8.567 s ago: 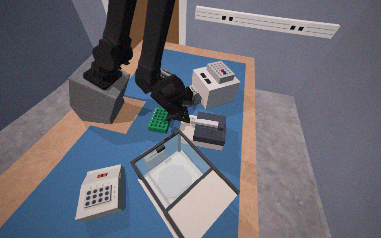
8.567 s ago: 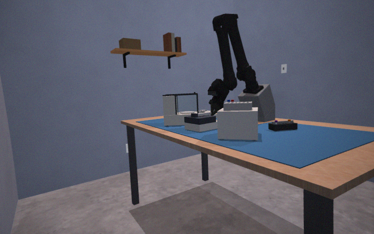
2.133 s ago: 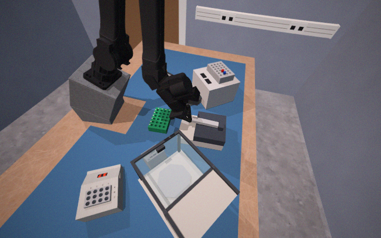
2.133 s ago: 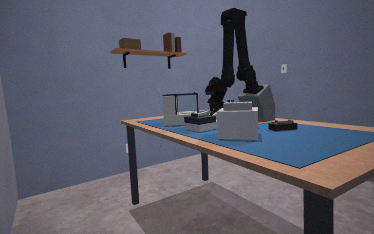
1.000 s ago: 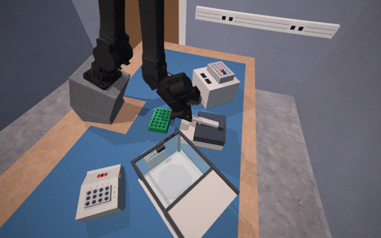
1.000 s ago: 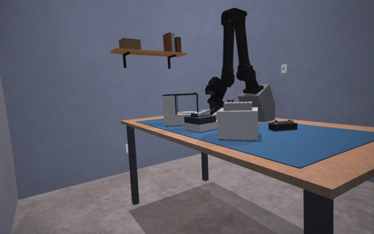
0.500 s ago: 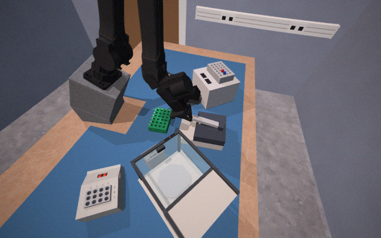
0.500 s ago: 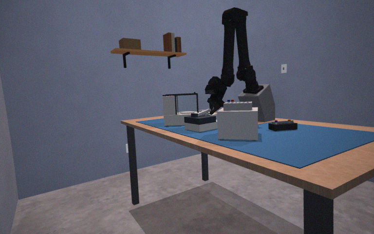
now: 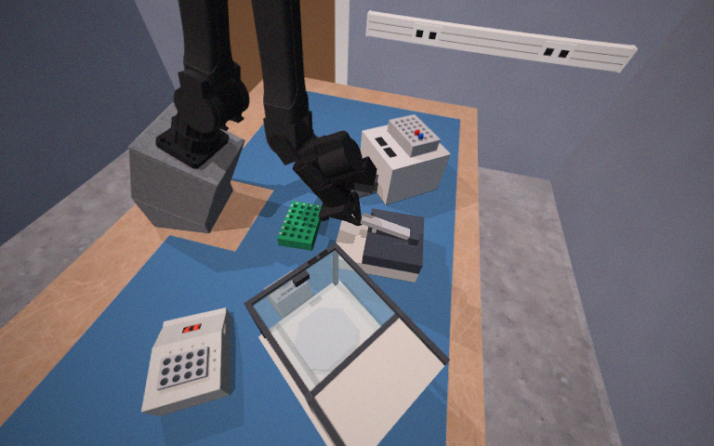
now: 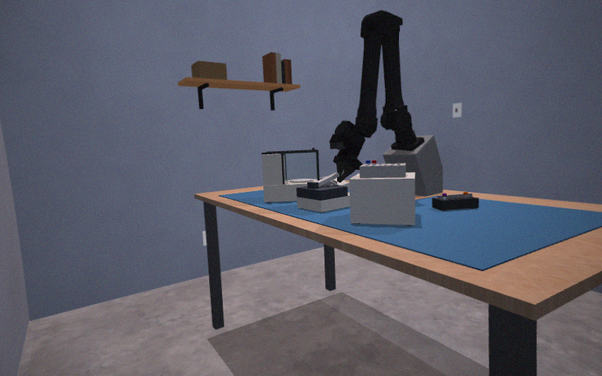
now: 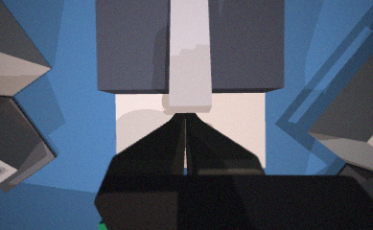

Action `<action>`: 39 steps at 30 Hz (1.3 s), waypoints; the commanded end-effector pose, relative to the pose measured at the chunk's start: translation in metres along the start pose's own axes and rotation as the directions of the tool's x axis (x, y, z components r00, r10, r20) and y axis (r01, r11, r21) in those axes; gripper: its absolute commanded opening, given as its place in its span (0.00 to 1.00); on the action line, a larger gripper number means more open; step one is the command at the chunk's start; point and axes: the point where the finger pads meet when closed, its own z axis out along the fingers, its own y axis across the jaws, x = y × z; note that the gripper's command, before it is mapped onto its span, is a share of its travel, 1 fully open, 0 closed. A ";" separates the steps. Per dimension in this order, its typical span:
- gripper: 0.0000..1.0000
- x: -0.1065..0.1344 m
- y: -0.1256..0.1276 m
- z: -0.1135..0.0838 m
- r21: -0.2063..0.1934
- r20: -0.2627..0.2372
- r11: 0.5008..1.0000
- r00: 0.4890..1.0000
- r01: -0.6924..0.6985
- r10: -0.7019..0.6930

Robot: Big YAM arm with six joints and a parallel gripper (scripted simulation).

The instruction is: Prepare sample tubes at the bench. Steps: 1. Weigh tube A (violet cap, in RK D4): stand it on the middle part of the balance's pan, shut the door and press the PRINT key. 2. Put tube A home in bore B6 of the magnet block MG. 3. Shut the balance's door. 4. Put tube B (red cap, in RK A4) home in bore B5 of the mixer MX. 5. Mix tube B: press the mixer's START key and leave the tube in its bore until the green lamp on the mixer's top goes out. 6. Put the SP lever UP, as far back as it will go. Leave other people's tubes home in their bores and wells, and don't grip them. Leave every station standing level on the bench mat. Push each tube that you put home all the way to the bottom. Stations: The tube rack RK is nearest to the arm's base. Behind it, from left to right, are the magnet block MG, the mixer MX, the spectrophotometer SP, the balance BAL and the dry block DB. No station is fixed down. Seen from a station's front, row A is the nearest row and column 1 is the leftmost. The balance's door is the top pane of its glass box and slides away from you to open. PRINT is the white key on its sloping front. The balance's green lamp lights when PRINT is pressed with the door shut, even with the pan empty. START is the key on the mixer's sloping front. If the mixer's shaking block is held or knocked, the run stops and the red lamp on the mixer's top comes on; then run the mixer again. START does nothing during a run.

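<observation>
You were looking at a laboratory bench: a blue mat point(image 9: 128, 298) point(image 10: 462, 237) carried a glass-boxed balance point(image 9: 358, 423) point(image 10: 273, 193), a green tube rack point(image 9: 298, 226), a spectrophotometer point(image 9: 391, 251) point(image 10: 323, 197), a mixer point(image 9: 413, 179) point(image 10: 382, 200) with capped tubes, and a dry block point(image 9: 217, 381) with a red display.

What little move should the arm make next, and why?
Probably lift the closed pincer slightly, nudging the pale lever further up and back: its tips sit right at the lever's near end, and the lever slants upward toward them.
</observation>
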 end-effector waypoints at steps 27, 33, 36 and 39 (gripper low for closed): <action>0.00 -0.065 -0.014 0.009 0.029 0.142 0.999 0.989 0.034 -0.038; 0.00 -0.069 -0.013 0.006 0.028 0.143 0.999 0.989 0.035 -0.039; 0.00 -0.068 -0.013 0.004 0.027 0.133 0.999 0.990 0.033 -0.037; 0.00 -0.070 -0.013 0.002 0.027 0.129 0.999 0.991 0.032 -0.036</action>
